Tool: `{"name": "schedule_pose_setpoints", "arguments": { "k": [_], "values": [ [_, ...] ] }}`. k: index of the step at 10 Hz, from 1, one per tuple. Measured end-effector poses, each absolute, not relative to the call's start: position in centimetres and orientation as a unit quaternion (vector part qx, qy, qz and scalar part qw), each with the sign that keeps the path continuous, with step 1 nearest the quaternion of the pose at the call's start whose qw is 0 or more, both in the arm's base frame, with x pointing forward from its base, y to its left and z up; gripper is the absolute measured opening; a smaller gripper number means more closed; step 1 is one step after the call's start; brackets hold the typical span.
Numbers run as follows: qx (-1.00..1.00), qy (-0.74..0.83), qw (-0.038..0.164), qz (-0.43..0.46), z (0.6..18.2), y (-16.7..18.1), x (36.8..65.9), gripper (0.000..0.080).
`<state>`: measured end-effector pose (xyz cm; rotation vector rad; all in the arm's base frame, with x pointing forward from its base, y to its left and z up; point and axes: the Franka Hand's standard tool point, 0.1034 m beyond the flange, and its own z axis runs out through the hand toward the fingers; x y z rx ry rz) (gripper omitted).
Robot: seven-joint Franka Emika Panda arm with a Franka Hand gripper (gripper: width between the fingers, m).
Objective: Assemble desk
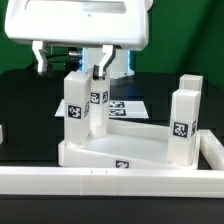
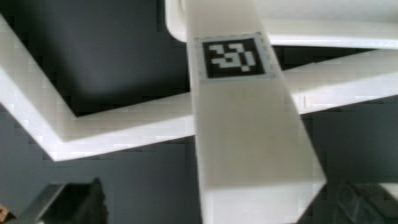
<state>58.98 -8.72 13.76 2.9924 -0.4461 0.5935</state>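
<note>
The desk's white tabletop [image 1: 120, 148] lies rim up, and its raised rim [image 2: 107, 128] also shows in the wrist view. Two tagged white legs [image 1: 76, 108] [image 1: 98, 104] stand upright at its near and far corners on the exterior view's left. Two more legs [image 1: 182, 128] [image 1: 190, 90] stand on the exterior view's right. My gripper [image 1: 70, 62] hangs open just above the left pair. In the wrist view one leg [image 2: 240, 110] runs between my dark fingertips [image 2: 71, 202], with a gap on that side. My gripper [image 2: 217, 208] holds nothing.
A long white border rail [image 1: 110, 182] runs along the front and turns back at the exterior view's right. The marker board [image 1: 128, 106] lies flat on the black table behind the tabletop.
</note>
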Motion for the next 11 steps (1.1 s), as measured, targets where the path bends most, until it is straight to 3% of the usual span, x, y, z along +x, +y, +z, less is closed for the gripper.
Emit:
{"name": "schedule_pose_setpoints", "arguments": {
  "k": [1,2,6,11],
  "values": [
    [0.973,-0.147,0.027,0.175,13.0,-8.9,58.6,0.0648],
    [0.983,-0.149,0.004,0.108,12.6,-8.2,58.1,0.0648],
    [0.987,-0.154,-0.034,-0.028,12.2,-8.2,57.8,0.0648],
    [0.987,-0.148,-0.036,-0.047,11.9,-8.0,58.5,0.0648]
  ]
}}
